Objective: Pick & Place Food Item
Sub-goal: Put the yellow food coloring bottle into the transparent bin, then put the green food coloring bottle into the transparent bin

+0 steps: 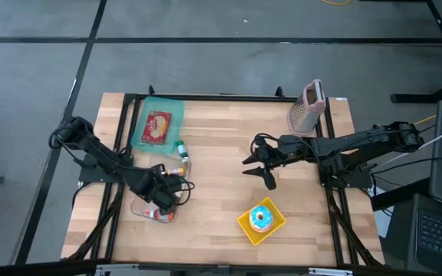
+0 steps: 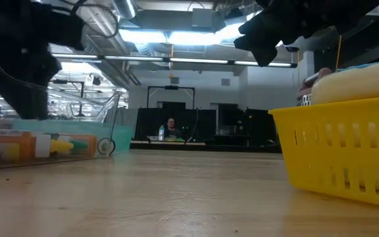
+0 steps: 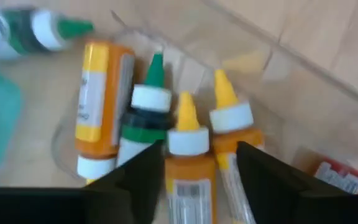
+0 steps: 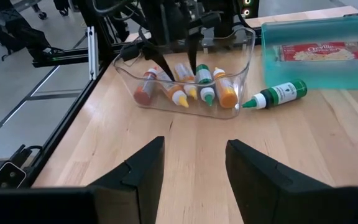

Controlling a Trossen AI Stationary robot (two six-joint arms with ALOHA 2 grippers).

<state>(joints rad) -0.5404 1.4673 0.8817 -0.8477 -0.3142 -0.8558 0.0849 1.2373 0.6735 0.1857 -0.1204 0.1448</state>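
Note:
A clear plastic bin [image 1: 159, 205] near the table's left front holds several small squeeze bottles lying side by side [image 4: 185, 87]. My left gripper [image 3: 197, 162] [image 1: 163, 197] points down into the bin, open. Its fingers stand on either side of an orange bottle with a yellow cap [image 3: 188, 149], not touching it. A green-capped bottle [image 4: 277, 94] lies on the table beside the bin. My right gripper [image 1: 258, 167] [image 4: 194, 155] hangs open above the table's middle, holding nothing.
A teal tray [image 1: 167, 107] with a popcorn packet [image 1: 156, 126] sits at the far left. A yellow basket [image 1: 275, 230] holding a frosted donut [image 1: 261, 219] stands near the front edge. A grater [image 1: 307, 109] lies at the far right.

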